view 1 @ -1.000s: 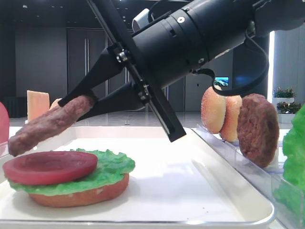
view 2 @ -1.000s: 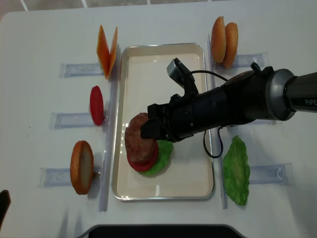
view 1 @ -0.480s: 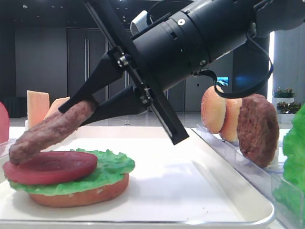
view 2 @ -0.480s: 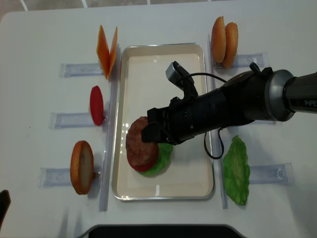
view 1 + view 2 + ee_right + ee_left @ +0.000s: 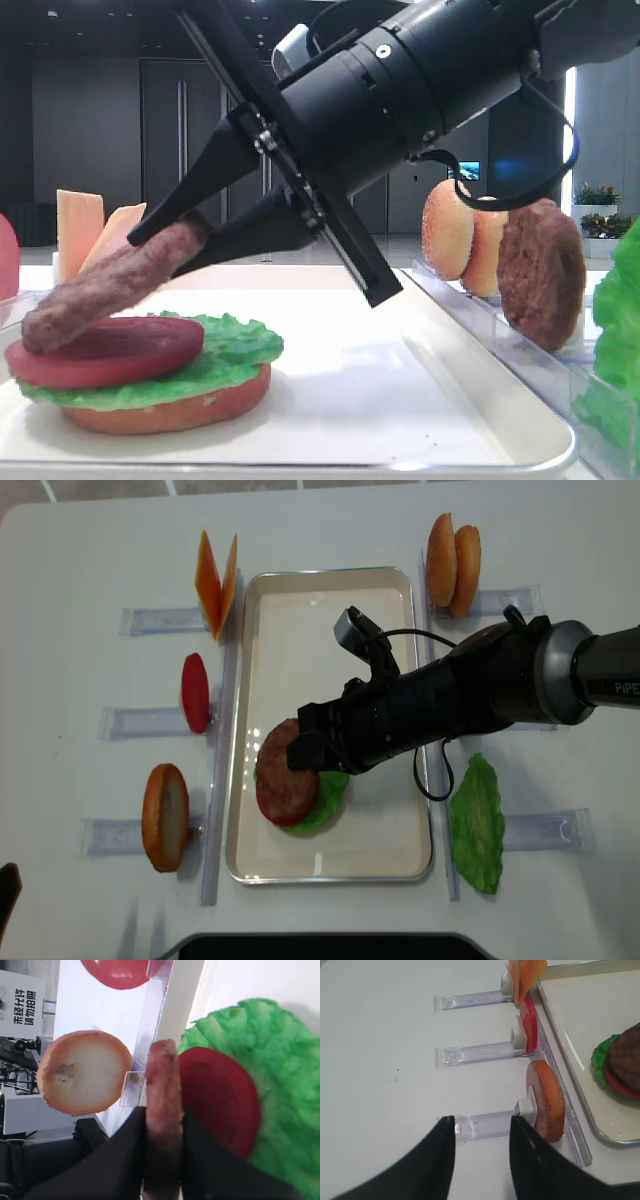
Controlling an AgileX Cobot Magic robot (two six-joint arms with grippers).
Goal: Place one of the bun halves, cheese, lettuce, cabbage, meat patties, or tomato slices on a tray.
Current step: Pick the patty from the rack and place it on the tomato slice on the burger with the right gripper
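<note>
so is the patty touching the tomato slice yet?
Touching. The high exterior view shows the patty's lower end resting on the tomato slice, no gap.

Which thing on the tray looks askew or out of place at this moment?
The meat patty is askew: the right gripper holds one edge, so it slants, its far edge on the tomato slice, not flat on the stack.

Tray [image 5: 330, 610] far half bare; racks [image 5: 160, 619] with upright food flank both sides, apparently close.

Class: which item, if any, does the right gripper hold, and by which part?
The right gripper holds a meat patty by its rim, fingers on both flat faces.
</note>
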